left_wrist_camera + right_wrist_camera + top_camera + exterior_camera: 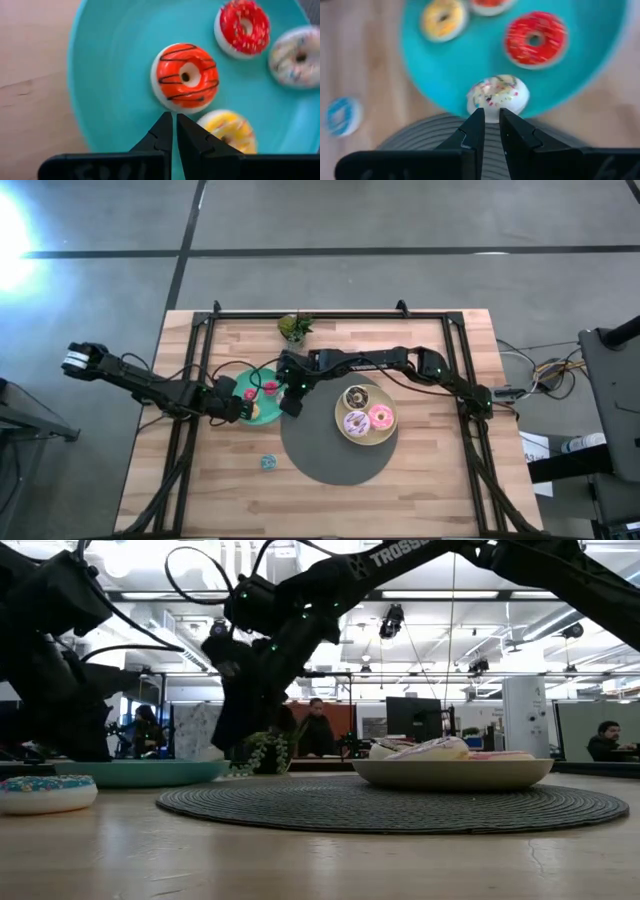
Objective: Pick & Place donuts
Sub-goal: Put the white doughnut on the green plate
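With the left (174,120) gripper hovering shut and empty and the right holding a white sprinkled donut over the teal plate (236,380) at the mat's (330,465) ten o'clock, we judge its tiny donuts (185,75) light, stiff, slick, best pinched across the ring.

**Left gripper over the teal plate**

The left gripper (174,131) hangs with its fingers nearly together above the teal plate (107,100). On the plate: an orange donut (185,76) with dark stripes at 12 o'clock from the fingertips, a yellow donut (227,131) at 3, and a red sprinkled donut (243,27) at 1; the right gripper holds a white sprinkled donut (296,56) at 2. The wooden tabletop (32,75) lies at 9.
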